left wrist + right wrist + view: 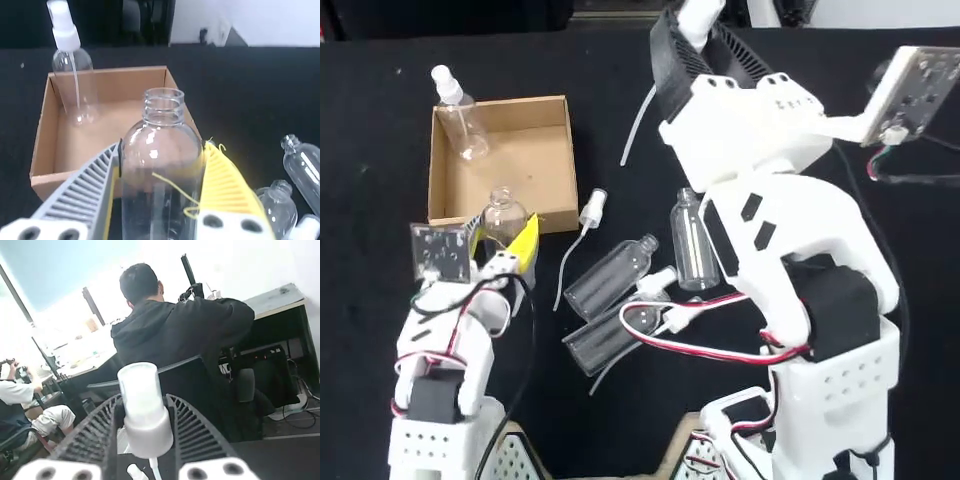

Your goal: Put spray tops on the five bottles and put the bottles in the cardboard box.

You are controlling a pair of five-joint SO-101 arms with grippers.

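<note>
My left gripper (161, 150) is shut on an upright clear bottle (162, 107) with an open neck, just in front of the cardboard box (107, 71). From above, that bottle (503, 213) stands at the near edge of the box (548, 150). A bottle with a white spray top (460, 112) leans in the box's far left corner (70, 60). My right gripper (144, 405) is shut on a white spray top (145, 415), held high over the table's far side (692, 20), its thin tube (640, 118) hanging down.
Three open clear bottles lie mid-table: one (610, 272), another (692, 240) and a third (610, 338), nearest the arms. A loose spray top (591, 212) with its tube lies right of the box. Another white top (660, 280) rests among the bottles.
</note>
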